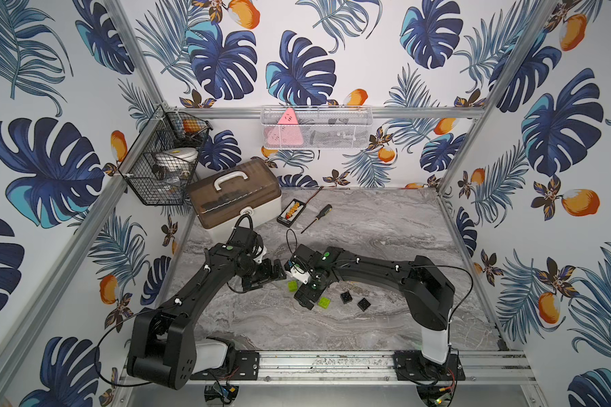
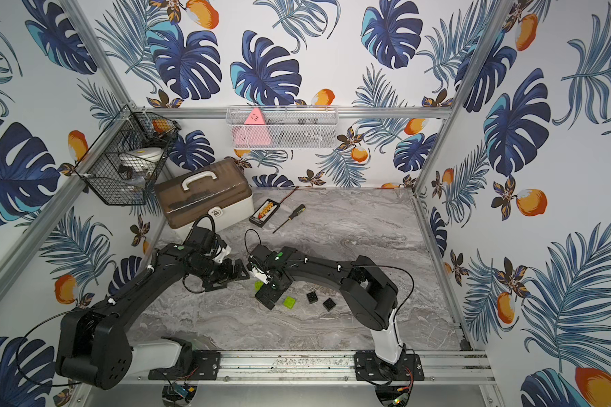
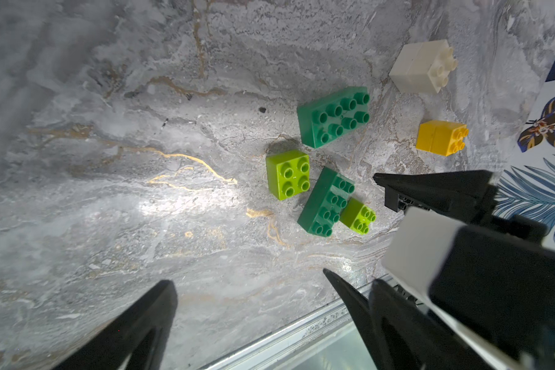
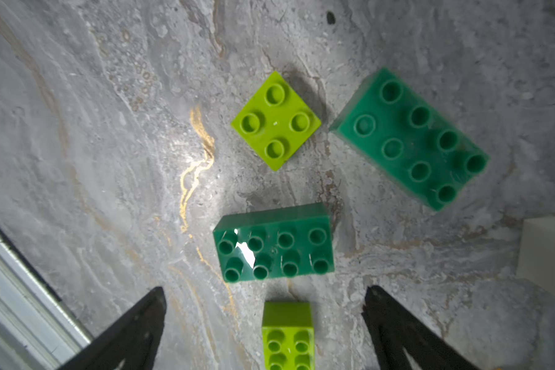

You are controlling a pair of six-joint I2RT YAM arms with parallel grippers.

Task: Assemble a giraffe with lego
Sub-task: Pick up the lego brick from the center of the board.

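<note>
- Right wrist view: our right gripper (image 4: pixel 265 290) gapes wide, empty, a lime brick (image 4: pixel 287 333) loose between its fingers (image 4: pixel 135 323).
- Left gripper (image 3: pixel 248 277) wide too, nothing held.
- No giraffe yet (bricks (image 3: pixel 334 115) lie scattered on the table (image 3: pixel 109 160)).
- Risk: closing off-centre, we'd shove that brick into the dark-green brick (image 4: pixel 274 243).
</note>
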